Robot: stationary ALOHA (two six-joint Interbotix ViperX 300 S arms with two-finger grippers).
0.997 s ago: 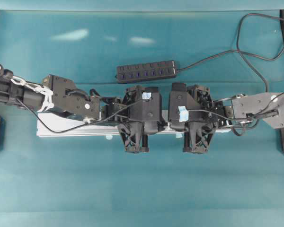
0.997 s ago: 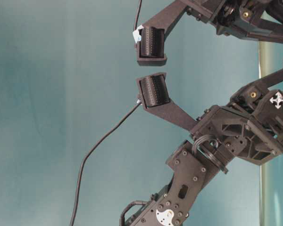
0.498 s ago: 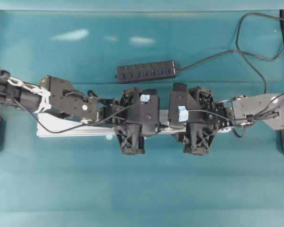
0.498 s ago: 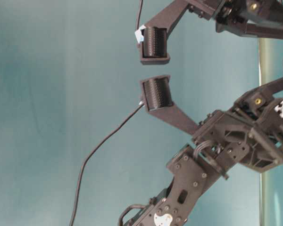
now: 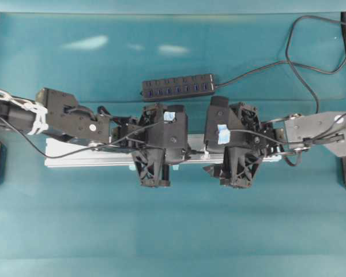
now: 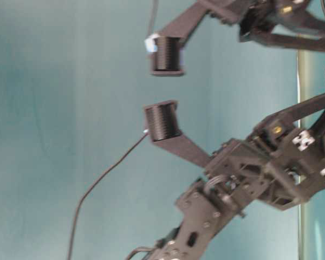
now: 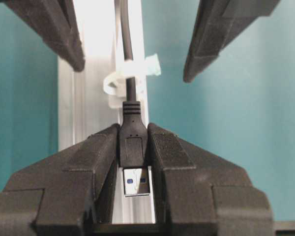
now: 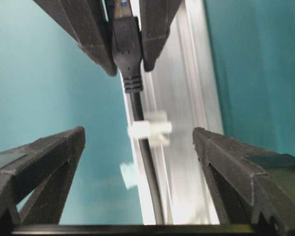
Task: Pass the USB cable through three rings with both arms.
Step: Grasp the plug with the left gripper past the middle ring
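Right up close in the left wrist view, the left gripper was clamped on the plug of the USB cable, its metal tip showing between the two fingers. Just beyond the plug, the cord ran through a whitish ring standing on the silver rail and carried on along the rail. Further out, the right gripper stood spread wide, its fingers well apart on either side of the cord, gripping nothing. From overhead, both grippers faced each other over the middle of the rail, and behind them on the teal table lay a black port hub with its own cord looping off to the far corner.
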